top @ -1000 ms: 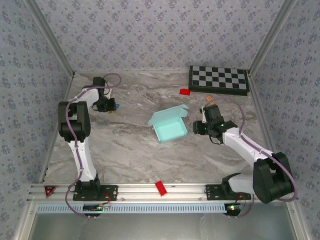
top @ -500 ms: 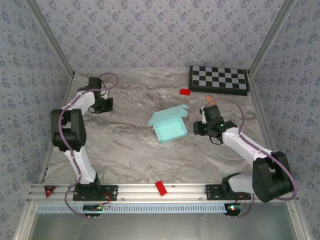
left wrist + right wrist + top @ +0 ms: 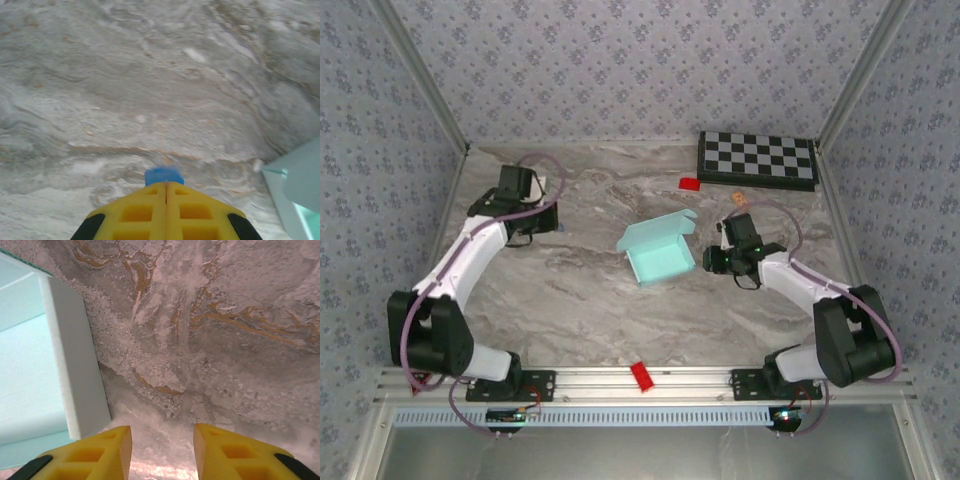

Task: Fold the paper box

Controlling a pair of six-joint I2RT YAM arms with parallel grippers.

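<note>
You see the right claw [image 3: 162,450] spread above the surface [image 3: 580,300], just beside the paper box [image 3: 660,262], which sits mid-surface with its lid raised. Farther back, your left claw [image 3: 165,185] is pressed together, well apart from the box. A checkerboard [image 3: 757,159] lies beyond.

Grey marble-patterned table [image 3: 580,290], pale blue paper box [image 3: 658,255] lying mid-table with lid raised, black-and-white checkerboard [image 3: 758,158] at far right corner, small red piece [image 3: 690,183] just beside it.

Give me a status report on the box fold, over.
Left gripper shut, away from the paper box. Right gripper open, close beside it. Lid up. Checkerboard far back, not in the way.
</note>
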